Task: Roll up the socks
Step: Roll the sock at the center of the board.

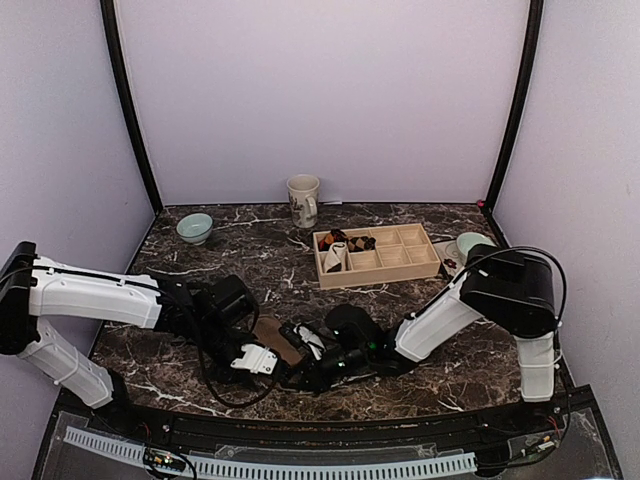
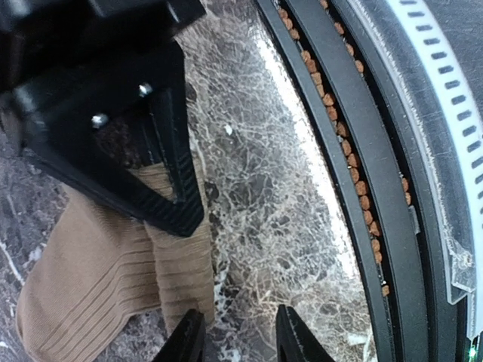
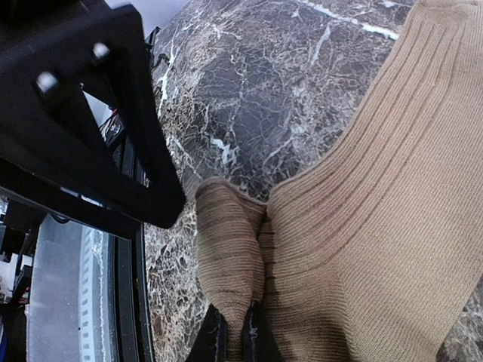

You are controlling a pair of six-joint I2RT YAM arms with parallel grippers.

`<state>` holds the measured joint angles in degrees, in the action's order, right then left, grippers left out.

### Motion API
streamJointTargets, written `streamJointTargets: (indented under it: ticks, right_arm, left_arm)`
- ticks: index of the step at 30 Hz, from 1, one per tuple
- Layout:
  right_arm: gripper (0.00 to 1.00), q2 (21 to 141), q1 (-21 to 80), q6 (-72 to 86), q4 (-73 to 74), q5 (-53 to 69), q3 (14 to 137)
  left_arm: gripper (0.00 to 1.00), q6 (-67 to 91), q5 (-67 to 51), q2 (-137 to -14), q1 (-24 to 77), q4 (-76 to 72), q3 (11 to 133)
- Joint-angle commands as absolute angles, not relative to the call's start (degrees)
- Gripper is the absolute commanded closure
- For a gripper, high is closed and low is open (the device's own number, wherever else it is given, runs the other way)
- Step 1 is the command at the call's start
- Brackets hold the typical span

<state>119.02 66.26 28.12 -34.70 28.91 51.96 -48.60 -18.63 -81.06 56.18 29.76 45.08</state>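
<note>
Your right gripper (image 3: pixel 232 337) is pinched together on a raised fold of the tan sock (image 3: pixel 377 226), fingertips nearly touching with ribbed fabric squeezed between them. The rest of the sock lies flat on the marbled table (image 1: pixel 250 260), spreading away from the grip. Your left gripper (image 2: pixel 238 326) sits just beside the same sock, its fingers apart with only bare marble between them. One finger (image 2: pixel 189 335) stands at the sock's edge, and you cannot tell whether it touches. From above, your two arms meet low over the sock near the table's front edge, about midway across. Farther back stands a wooden divided tray (image 1: pixel 380 277) with dark bundles (image 1: pixel 350 241) in its far-left compartments, too small to make out. Behind it are a mug (image 1: pixel 303 200) and, to the left, a pale bowl (image 1: pixel 195 228).
</note>
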Motion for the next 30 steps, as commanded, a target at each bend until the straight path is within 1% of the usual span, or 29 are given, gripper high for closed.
streamJointTargets:
  ticks: [1,4,7,10,14,18,20,23,24,25,26,27,28,30]
  right_arm:
    - [1.00,122.96,65.70,30.77,-22.40,28.92,48.74]
    - [1.00,123.19,65.74,31.15,-22.40,28.77,49.16]
    - [1.00,123.89,65.72,31.56,-22.33,29.35,49.58]
    - [1.00,124.09,65.74,31.79,-22.48,29.56,49.40]
    - [1.00,124.12,65.74,31.93,-22.42,29.44,49.57]
    - [1.00,124.26,65.74,32.75,-23.48,29.43,49.69]
    - [1.00,124.30,65.71,33.14,-24.19,29.46,49.45]
    - [1.00,123.71,65.74,33.49,-25.74,28.92,48.44]
    - [0.98,123.26,65.73,33.60,-26.16,28.52,48.25]
    - [0.92,122.56,65.67,33.58,-25.67,27.04,48.10]
    - [0.78,121.85,65.66,33.38,-25.45,25.89,47.65]
    - [0.15,120.68,65.59,33.32,-25.97,25.02,47.08]
    - [0.02,119.61,65.53,33.36,-26.49,23.61,46.24]
    - [0.01,117.36,65.48,33.40,-27.80,20.95,44.33]
  left_arm:
    - [0.66,-47.54,-15.35,-84.18,57.04,27.08,46.25]
    - [0.67,-47.26,-13.21,-84.88,57.04,22.92,45.01]
    - [0.66,-46.70,-13.96,-84.01,57.31,19.62,43.31]
    - [0.66,-46.24,-12.07,-84.25,58.36,17.11,42.06]
    - [0.66,-45.75,-12.83,-85.76,58.81,16.86,42.80]
    - [0.68,-46.21,-12.76,-87.01,59.24,16.63,42.23]
    - [0.72,-46.66,-12.35,-87.96,59.24,16.46,41.91]
    - [0.83,-46.65,-11.49,-89.88,59.24,16.12,41.43]
    - [0.86,-46.33,-11.51,-90.26,59.24,15.90,41.33]
    - [0.87,-46.00,-11.70,-90.37,59.24,15.70,41.25]
    - [0.88,-45.85,-12.27,-90.31,59.24,15.77,41.16]
    - [0.88,-45.80,-12.95,-90.28,59.24,15.88,41.07]
    - [0.88,-45.78,-13.68,-90.36,59.24,16.17,40.98]
    - [0.88,-45.63,-14.33,-91.39,59.16,17.04,41.39]
